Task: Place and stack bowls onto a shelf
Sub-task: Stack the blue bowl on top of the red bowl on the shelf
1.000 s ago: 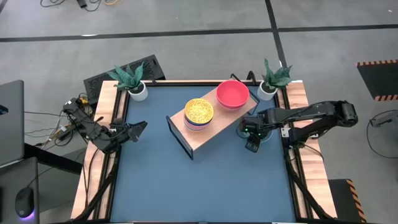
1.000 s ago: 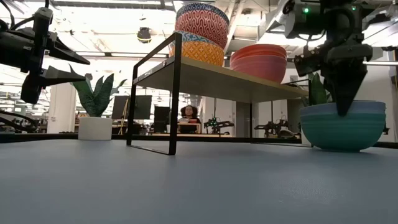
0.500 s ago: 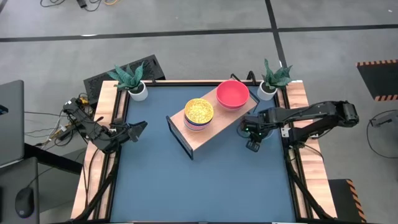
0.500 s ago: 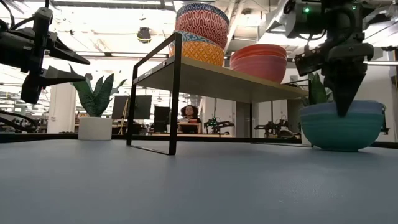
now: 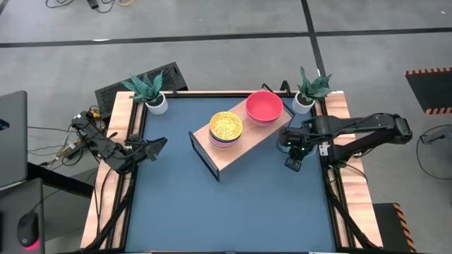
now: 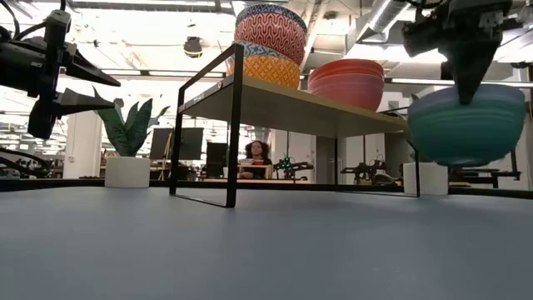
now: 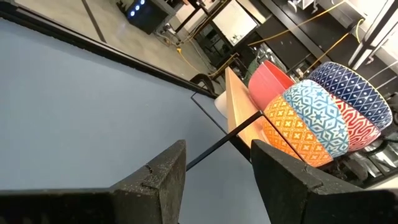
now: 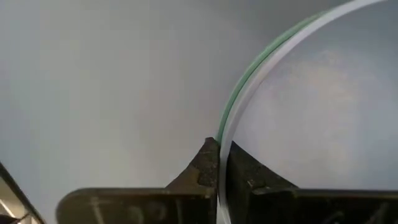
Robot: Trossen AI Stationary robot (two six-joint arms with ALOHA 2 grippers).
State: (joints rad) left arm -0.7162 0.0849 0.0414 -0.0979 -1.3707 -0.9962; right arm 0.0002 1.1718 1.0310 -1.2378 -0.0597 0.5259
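Observation:
The shelf [image 5: 236,149] stands slantwise at the table's far middle. On it sit a stack of patterned bowls [image 5: 226,128] and stacked pink bowls [image 5: 264,107]. In the low view a teal bowl [image 6: 462,133] with a pale inside hangs in the air to the right of the shelf [image 6: 283,104], about level with its board. My right gripper [image 6: 468,98] is shut on it. My left gripper [image 5: 159,146] waits open above the table's left edge, with nothing between its fingers [image 7: 155,180]. My right gripper pinches the teal bowl's rim [image 8: 227,134], one finger inside the bowl and one outside. The fingers [image 6: 466,71] come from above, pointing down. The bowl hangs below them, lifted clear of the table, mouth up and slightly tilted.
Two potted plants stand at the far corners, left [image 5: 150,90] and right [image 5: 308,90]; the right one's white pot [image 6: 425,177] shows behind the hanging bowl. Wooden rails [image 5: 120,155] run along the table's sides. A person [image 6: 256,158] sits in the room beyond.
My right gripper has risen and gone a little toward the table's right edge, taking the teal bowl with it. The bowl stood on the table a second ago and now hangs clear of it, slightly tilted.

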